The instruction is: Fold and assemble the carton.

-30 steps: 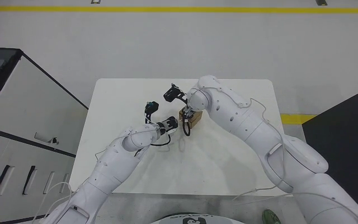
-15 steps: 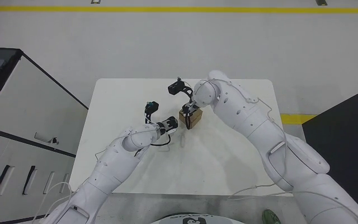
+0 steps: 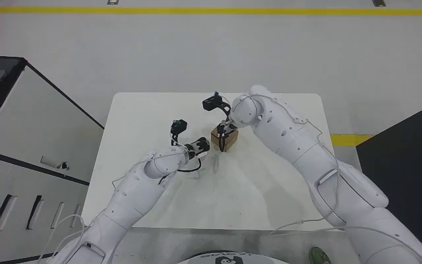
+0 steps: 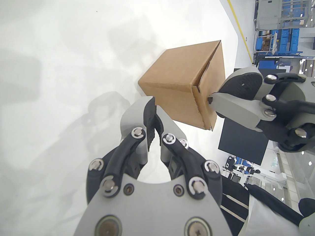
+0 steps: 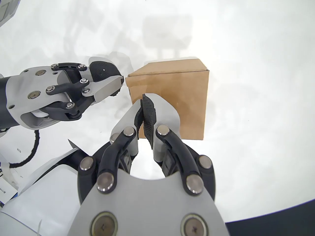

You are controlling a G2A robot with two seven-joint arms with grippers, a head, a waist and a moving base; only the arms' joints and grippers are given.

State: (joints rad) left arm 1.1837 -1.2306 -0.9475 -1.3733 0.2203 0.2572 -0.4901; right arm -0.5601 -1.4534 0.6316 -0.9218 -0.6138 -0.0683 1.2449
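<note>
The carton (image 3: pixel 224 138) stands on the table (image 3: pixel 277 191), past the middle, squared up into a box with my two arms meeting at it. My right gripper (image 5: pixel 145 104) has its fingers pressed together on nothing, and its tip bears against the end face where the flap seam runs. My left gripper (image 4: pixel 153 114) is likewise closed and empty, with its tip just beside a corner of the same end. I cannot tell whether it actually touches the board.

I judge this to be the closing step: the body is formed, and the end flaps are being pushed flush. The seam shows a slight gap and a raised edge, so it does not look fully seated.

The next move calls for a steady push along that seam from the right while the left braces the box from the opposite side, since a light carton will likely slide on the smooth top.
</note>
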